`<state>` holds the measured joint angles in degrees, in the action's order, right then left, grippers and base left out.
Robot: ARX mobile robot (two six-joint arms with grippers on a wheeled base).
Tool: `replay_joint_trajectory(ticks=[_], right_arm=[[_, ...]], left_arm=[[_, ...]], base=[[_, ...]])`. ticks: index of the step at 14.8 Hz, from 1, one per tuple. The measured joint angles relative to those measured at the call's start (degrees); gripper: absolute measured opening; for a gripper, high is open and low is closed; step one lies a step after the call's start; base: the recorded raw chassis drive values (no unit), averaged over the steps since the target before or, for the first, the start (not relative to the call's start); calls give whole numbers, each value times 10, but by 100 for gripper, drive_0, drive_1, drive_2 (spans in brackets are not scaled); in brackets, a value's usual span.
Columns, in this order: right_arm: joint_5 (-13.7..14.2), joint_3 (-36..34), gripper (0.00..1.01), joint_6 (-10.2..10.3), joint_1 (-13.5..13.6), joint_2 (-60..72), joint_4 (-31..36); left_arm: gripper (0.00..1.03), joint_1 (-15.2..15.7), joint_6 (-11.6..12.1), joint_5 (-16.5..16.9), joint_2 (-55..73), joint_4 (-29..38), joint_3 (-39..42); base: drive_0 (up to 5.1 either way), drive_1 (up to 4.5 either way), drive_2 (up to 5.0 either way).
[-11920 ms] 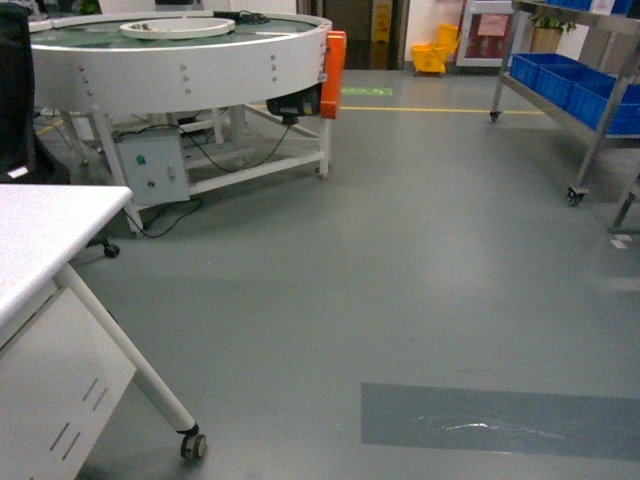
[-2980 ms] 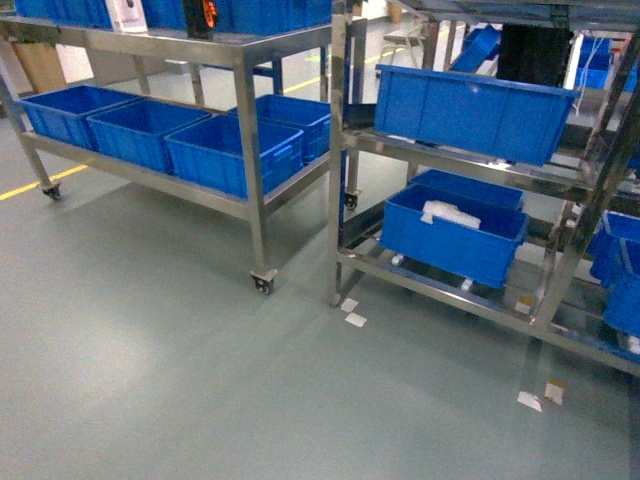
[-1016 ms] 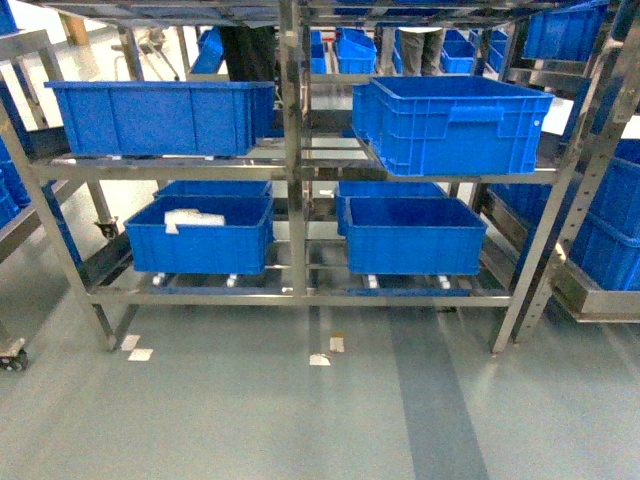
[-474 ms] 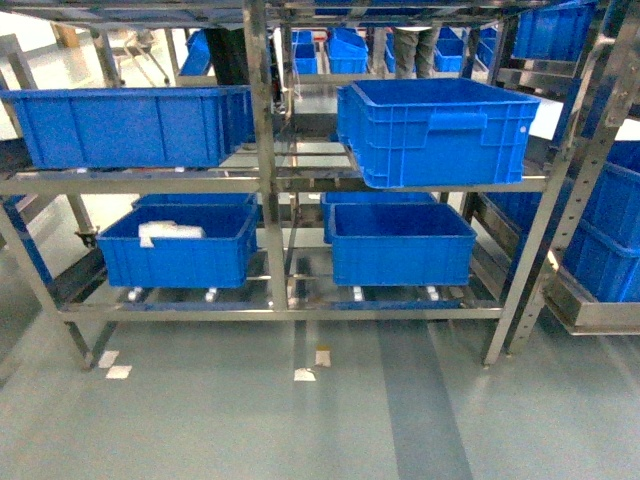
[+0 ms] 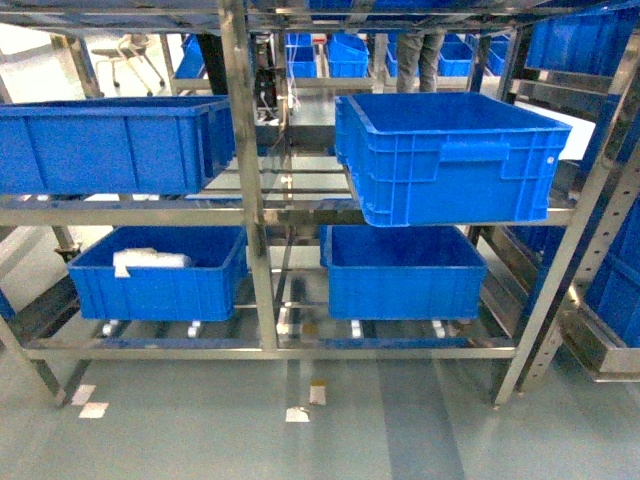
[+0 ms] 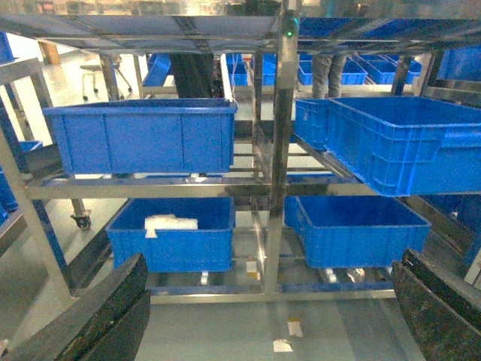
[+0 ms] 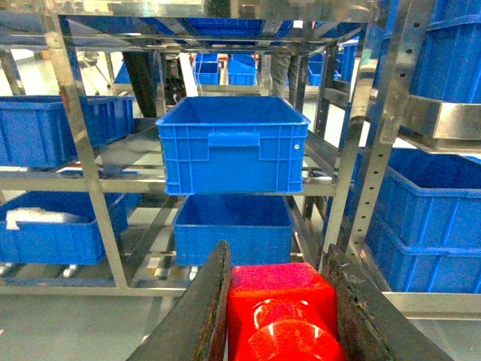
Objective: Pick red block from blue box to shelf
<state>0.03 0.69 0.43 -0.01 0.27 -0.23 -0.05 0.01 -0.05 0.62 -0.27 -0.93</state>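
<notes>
The red block [image 7: 278, 308] sits between the dark fingers of my right gripper [image 7: 276, 259], which is shut on it; it shows only in the right wrist view. Ahead stands the steel shelf [image 5: 250, 210]. It carries a blue box [image 5: 450, 155] on its middle level to the right, which the right wrist view shows as a blue box [image 7: 229, 143] straight ahead. My left gripper [image 6: 272, 259] is open with nothing in it and faces the shelf [image 6: 279, 135]. Neither gripper shows in the head view.
More blue boxes sit on the rack: upper left [image 5: 105, 145], lower left [image 5: 155, 275] holding a white bundle [image 5: 145, 260], lower right [image 5: 400, 270]. A second rack with boxes [image 7: 428, 218] stands at the right. People's legs [image 5: 430, 50] show behind. Grey floor [image 5: 300, 430] lies in front.
The head view has swung from the open floor and round table to the racks. Over the last second the shelf has come closer and slid left in view.
</notes>
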Motion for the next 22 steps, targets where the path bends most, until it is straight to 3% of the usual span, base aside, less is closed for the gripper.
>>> replay_joint_trajectory(ticks=[22], right_arm=[[0, 0, 29, 0, 0, 0, -1]], left_arm=[[98, 0, 0, 0, 0, 0, 0]], base=[[-1, 432, -435]])
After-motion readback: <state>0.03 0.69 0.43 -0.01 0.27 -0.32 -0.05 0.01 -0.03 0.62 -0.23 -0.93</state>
